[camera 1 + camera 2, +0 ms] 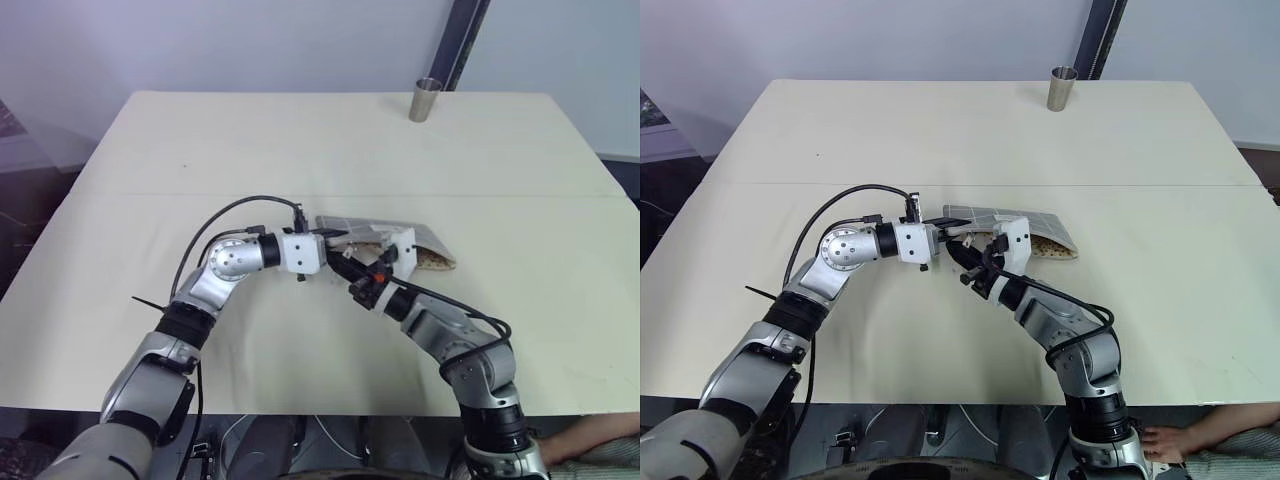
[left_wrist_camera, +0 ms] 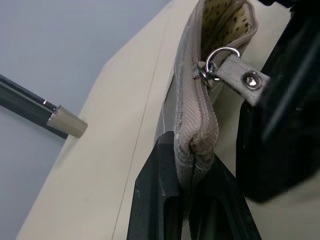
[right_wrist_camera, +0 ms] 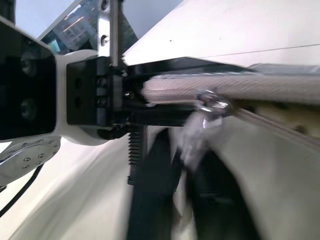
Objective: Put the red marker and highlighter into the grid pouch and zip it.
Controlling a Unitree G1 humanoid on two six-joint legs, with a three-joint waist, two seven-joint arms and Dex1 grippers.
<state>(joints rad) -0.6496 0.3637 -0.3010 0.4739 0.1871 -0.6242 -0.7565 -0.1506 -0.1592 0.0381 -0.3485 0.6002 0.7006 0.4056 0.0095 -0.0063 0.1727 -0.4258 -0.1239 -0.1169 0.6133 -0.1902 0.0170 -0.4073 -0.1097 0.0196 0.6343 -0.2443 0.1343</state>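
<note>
while the grid pouch (image 1: pixel 1012 222) is held up near the middle of the table (image 1: pixel 840 130), both hands are at its zipper end

- grid pouch: grey fabric with white grid lines, held up off the table by one end; mouth gaping on the side away from the left arm, pale dotted lining showing there (image 1: pixel 1050 247)
- left hand (image 2: pixel 192 200): black fingers pressed together on the closed end of the pouch, pinching the fabric edge where the zipper tape folds over
- zipper pull (image 2: pixel 235 70): metal ring and pale tab with a rivet, sitting close to the pinched end, so most of the zip reads as undone
- right hand (image 3: pixel 182 195): fingers pressed together just below the pull; the wrist view is blurred here, but they appear to pinch the pale tab hanging from the ring
- red marker, highlighter: neither lies on the table around the pouch; judged to be already inside, though the lining visible shows no pen
- metal cup (image 1: pixel 1062 87): standing at the far table edge, well apart from the pouch

status: loading judged done; zipping only at its start. left: draw the pull along the whole mouth while the left hand anchors the end, then let go
</note>
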